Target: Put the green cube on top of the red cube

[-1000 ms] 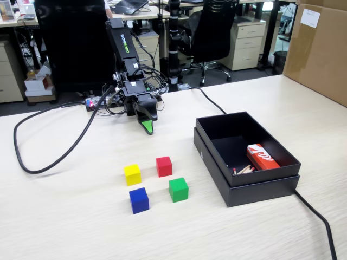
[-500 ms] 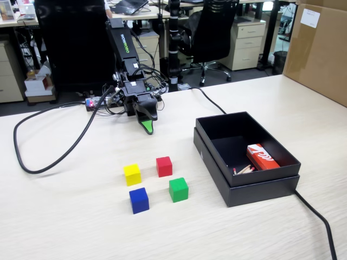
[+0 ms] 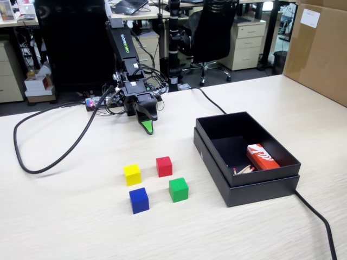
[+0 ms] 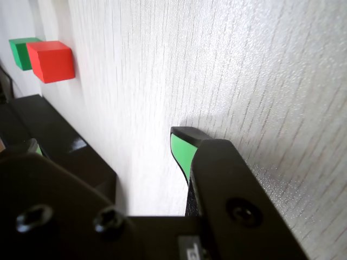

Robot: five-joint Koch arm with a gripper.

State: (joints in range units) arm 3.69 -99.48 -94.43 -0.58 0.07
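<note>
- gripper (image 3: 147, 129) hangs low over the table (image 3: 65, 216) near the arm base, pointy green tip aimed down, nothing in it. only one tip shows in the fixed view but the wrist view (image 4: 181, 149) shows both, so can tell it is wide open
- green cube (image 3: 178, 189) sits flat on the table, well apart from the gripper, toward the front of the fixed view
- red cube (image 3: 164, 166) is just behind and a bit left of the green one, close but not touching. nothing stacked on it
- yellow cube (image 3: 132, 174) is left of the red, blue cube (image 3: 139, 200) left of the green; the 4 make a loose square
- wrist cam: red cube (image 4: 51, 61) top left w/ the green cube (image 4: 20, 51) peeking out behind it
- black box (image 3: 246, 184) is open on the right in the fixed view, w/ a red-orange carton (image 3: 262, 157) and some matchsticks (image 3: 244, 169) inside
- black cable (image 3: 43, 162) loops across the table on the left
</note>
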